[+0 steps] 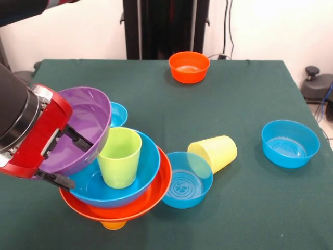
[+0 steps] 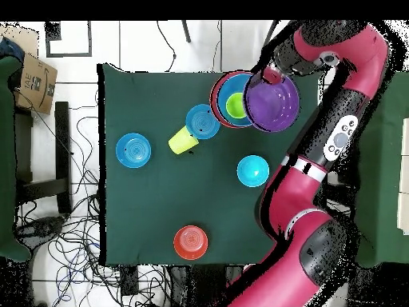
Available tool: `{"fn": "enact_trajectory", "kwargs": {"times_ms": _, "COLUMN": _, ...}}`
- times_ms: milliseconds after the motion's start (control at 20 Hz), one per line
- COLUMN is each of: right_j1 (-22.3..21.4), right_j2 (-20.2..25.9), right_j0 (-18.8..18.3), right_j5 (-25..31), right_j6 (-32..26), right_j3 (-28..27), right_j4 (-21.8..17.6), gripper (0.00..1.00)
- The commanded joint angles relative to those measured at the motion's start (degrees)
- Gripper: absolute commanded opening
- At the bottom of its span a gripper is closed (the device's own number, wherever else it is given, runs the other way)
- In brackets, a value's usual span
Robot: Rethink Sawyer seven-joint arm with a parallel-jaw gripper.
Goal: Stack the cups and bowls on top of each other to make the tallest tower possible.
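The gripper (image 1: pixel 66 156) pinches the rim of the large purple bowl (image 1: pixel 83 127), one finger inside the bowl and the other under its outer wall, and holds it tilted, with its mouth facing up and back toward the arm. Just beyond the gripper stands the tower (image 1: pixel 117 192): an orange cup (image 1: pixel 113 225) at the bottom, the large orange bowl (image 1: pixel 151 200) on it, and the large blue bowl (image 1: pixel 138 179) nested inside that. A lime green cup (image 1: pixel 119 156) stands upright in the blue bowl, and the purple bowl's lower edge appears to touch or nearly touch it. Behind the purple bowl sits a small blue bowl (image 1: pixel 119 113); past the tower, farther from the gripper, lie a medium blue bowl (image 1: pixel 184 179) and the pale yellow cup (image 1: pixel 214 151) on its side, apparently touching each other. Another blue bowl (image 1: pixel 290 143) and the small orange bowl (image 1: pixel 189 66) sit well apart on the green counter (image 1: pixel 234 94). The step in hand looks like adding the purple bowl to the tower. Next, it should be levelled and centred over the green cup, then released gently, since the stack balances on one narrow cup and could tip.
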Motion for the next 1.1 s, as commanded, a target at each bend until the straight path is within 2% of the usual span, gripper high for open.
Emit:
{"fn": "enact_trajectory", "kwargs": {"times_ms": 50, "right_j1": 1.6, "right_j2": -10.1, "right_j0": 0.6, "right_j5": -4.9, "right_j6": -5.3, "right_j3": 1.3, "right_j4": 0.5, "gripper": 1.0}}
{"fn": "enact_trajectory", "kwargs": {"times_ms": 400, "right_j1": 0.5, "right_j2": -12.7, "right_j0": 1.2, "right_j5": -4.9, "right_j6": -7.8, "right_j3": 1.0, "right_j4": -0.3, "gripper": 1.0}}
{"fn": "enact_trajectory", "kwargs": {"times_ms": 700, "right_j1": -1.3, "right_j2": -15.3, "right_j0": 2.8, "right_j5": -1.7, "right_j6": -14.7, "right_j3": 0.0, "right_j4": -6.0, "gripper": 1.0}}
{"fn": "enact_trajectory", "kwargs": {"times_ms": 1100, "right_j1": -2.3, "right_j2": -15.2, "right_j0": 3.8, "right_j5": 0.2, "right_j6": -18.3, "right_j3": -1.3, "right_j4": -11.0, "gripper": 1.0}}
